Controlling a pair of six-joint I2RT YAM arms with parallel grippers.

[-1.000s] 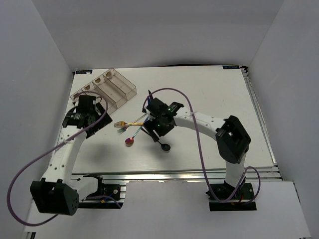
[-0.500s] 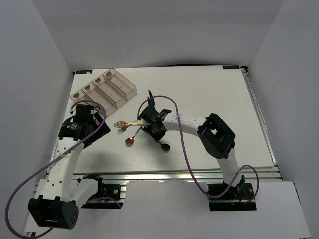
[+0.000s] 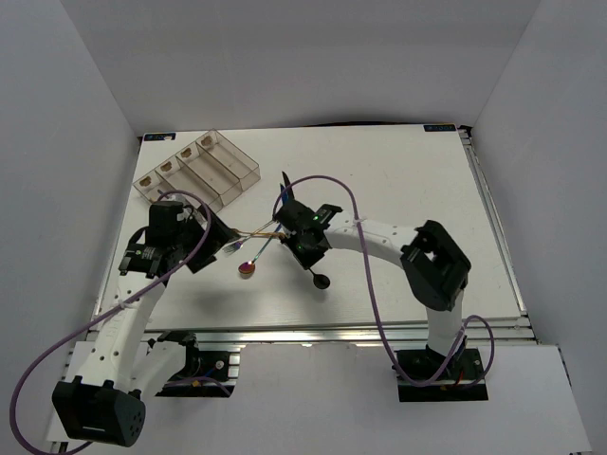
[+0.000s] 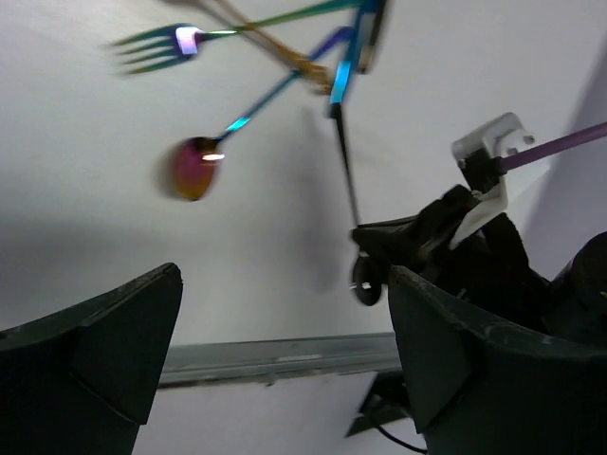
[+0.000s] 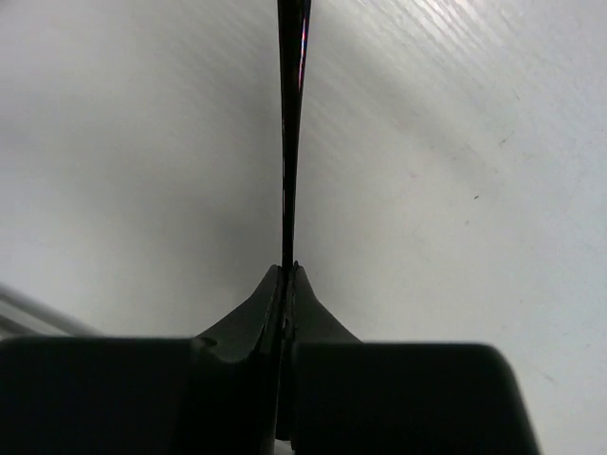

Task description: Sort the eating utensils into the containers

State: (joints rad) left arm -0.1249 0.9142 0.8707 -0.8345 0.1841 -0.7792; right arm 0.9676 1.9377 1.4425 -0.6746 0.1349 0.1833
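Gripping a slim dark utensil (image 5: 289, 142), the right tool (image 5: 287, 275) has both fingers pressed together on its near end. The piece is seen edge-on with a blue-violet glint along it; it is the black spoon. It juts out past the fingertips above the white tabletop (image 3: 408, 180).

Just left of that tool lies a crossed cluster:
- gold fork (image 3: 230, 235), tines pointing left
- iridescent fork (image 4: 156, 45), blurred in the left wrist view
- iridescent spoon (image 3: 248, 269), bowl nearest the arm bases

Black spoon (image 3: 317, 279) is held by its handle in the right tool, bowl toward the near edge and handle running up beneath the arm.

Left tool (image 3: 220, 237) hangs just left of the cluster with its fingers (image 4: 104, 351) spread wide and nothing between them. Forks and spoons show beyond the tips.

Clear organiser tray (image 3: 248, 173) sits at the far left corner, angled, well apart from the cluster. Small tan labels line its left end.
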